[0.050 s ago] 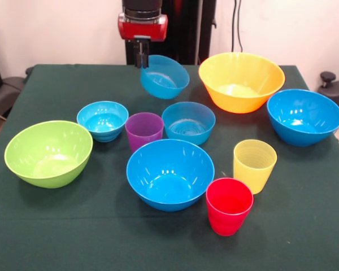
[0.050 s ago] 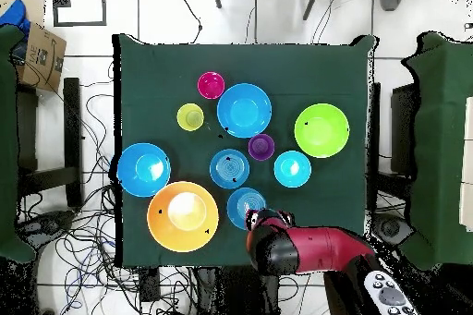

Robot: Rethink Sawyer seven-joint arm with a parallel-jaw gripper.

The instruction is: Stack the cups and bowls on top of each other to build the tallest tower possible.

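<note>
Cups first, nearest us in the front view: red cup (image 1: 229,205) at the front, yellow cup (image 1: 254,165) just behind and beside it. No tower yet; every piece but one sits singly on the bench (image 1: 56,237).

Next row: large blue bowl (image 1: 170,174) at centre, green bowl (image 1: 48,153) well apart at one side.

Middle row: purple cup (image 1: 144,130) between two small blue bowls, one (image 1: 103,120) on the green bowl's side and one (image 1: 188,122) on the other; both lie near the cup, and we cannot tell whether they touch it.

Farther back: second large blue bowl (image 1: 304,116) at the edge, very large yellow bowl (image 1: 240,81) just beside it.

Farthest: gripper (image 1: 141,58) with a third small blue bowl (image 1: 164,77) hanging tilted from its fingers, pinched at the rim, clear of the bench.

The key relation, as we judge it: the held bowl hangs behind the middle small blue bowl, which lies toward us and to the right from the fingers. In the overhead view the two appear adjacent, held bowl (image 2: 246,207) beside resting bowl (image 2: 229,168). A short carry forward and to the right, and a levelling of the tilt would seat one in the other.
</note>
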